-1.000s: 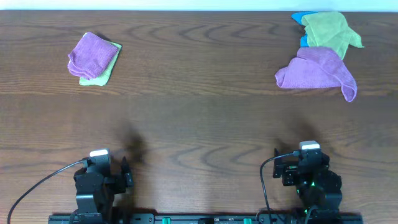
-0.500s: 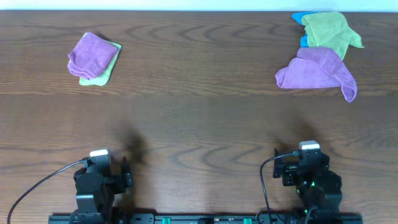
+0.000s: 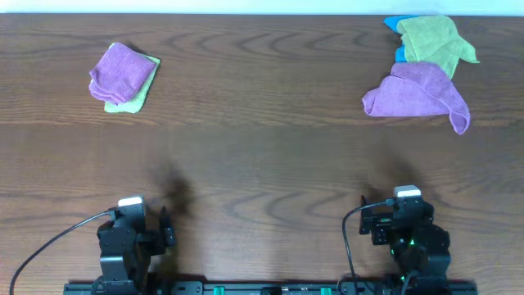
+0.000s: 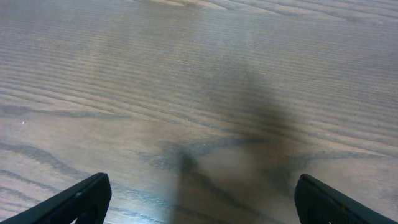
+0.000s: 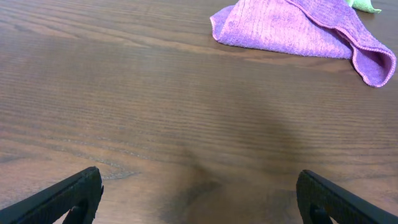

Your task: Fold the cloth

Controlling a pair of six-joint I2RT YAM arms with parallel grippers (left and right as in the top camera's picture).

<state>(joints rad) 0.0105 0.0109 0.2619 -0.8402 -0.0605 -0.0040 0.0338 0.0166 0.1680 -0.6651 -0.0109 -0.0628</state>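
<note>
Nearest you, both arms sit at the near edge of the wooden table (image 4: 186, 68). Your left gripper (image 4: 200, 200) is spread wide over bare wood, with nothing between its fingers. Your right gripper (image 5: 199, 194) is spread just as wide and is also empty. Well ahead of it, the cloth (image 5: 292, 28) lies rumpled and unfolded at far right. It touches a light green cloth (image 3: 434, 41) draped over a blue item (image 3: 394, 22). At far left, a folded purple cloth (image 3: 121, 70) rests on a second green cloth (image 3: 133, 102).
</note>
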